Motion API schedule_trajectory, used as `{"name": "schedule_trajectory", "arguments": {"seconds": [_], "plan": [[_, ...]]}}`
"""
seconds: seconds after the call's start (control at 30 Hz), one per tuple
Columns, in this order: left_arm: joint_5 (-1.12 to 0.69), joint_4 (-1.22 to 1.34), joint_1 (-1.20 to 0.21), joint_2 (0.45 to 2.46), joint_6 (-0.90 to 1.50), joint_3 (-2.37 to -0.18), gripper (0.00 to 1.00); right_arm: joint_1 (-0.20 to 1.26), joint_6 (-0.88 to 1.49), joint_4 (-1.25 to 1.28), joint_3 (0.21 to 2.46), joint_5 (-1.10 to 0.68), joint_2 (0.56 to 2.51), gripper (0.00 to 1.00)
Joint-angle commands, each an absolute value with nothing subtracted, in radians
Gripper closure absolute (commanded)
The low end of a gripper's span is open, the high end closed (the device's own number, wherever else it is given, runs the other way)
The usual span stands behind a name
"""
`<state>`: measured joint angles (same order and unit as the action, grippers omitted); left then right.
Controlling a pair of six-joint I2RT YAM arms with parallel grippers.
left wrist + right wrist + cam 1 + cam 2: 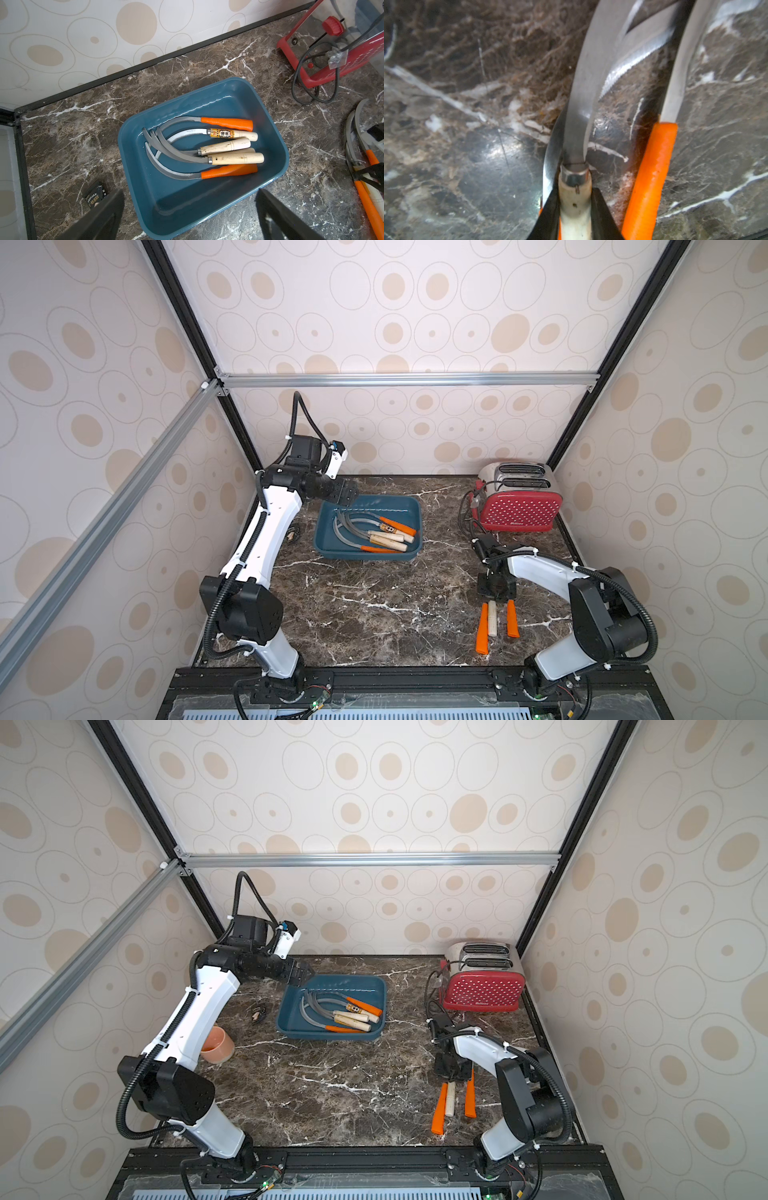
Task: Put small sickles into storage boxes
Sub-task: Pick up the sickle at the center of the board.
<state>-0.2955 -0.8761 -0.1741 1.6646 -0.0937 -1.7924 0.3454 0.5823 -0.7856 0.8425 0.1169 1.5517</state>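
Item: wood-handled sickle (579, 116), on desk (374, 605) well apart from tray (365, 554), clenched in my right jaws by the ferrule, left jaws released; hazard: its blade crossing orange-handled neighbours (652, 176) may drag them up.

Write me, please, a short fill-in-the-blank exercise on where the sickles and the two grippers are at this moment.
1. The right gripper is shut on the sickle whose handle is ___, not orange.
2. Either side of it on the table lie ___ orange-handled sickles.
3. The left gripper hovers over the tray with its jaws ___.
4. The toaster in the far corner is ___ with white dots.

Missing words: wooden; two; open; red.
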Motion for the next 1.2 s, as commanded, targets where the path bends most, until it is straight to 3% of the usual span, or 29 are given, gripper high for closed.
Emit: {"name": "schedule_trajectory", "arguments": {"seconds": [0.0, 0.57, 1.17], "plan": [[-0.289, -0.876, -0.177, 1.639, -0.108, -1.813, 0.01, 0.346, 0.596, -0.664, 0.805, 0.078, 1.561, 0.73], [-0.315, -0.866, -0.177, 1.643, -0.096, -1.827, 0.01, 0.347, 0.666, -0.646, 0.7, 0.079, 1.495, 0.72], [-0.322, -0.862, -0.178, 1.605, -0.076, -1.816, 0.01, 0.348, 0.607, -0.667, 0.765, 0.131, 1.476, 0.89]]}}
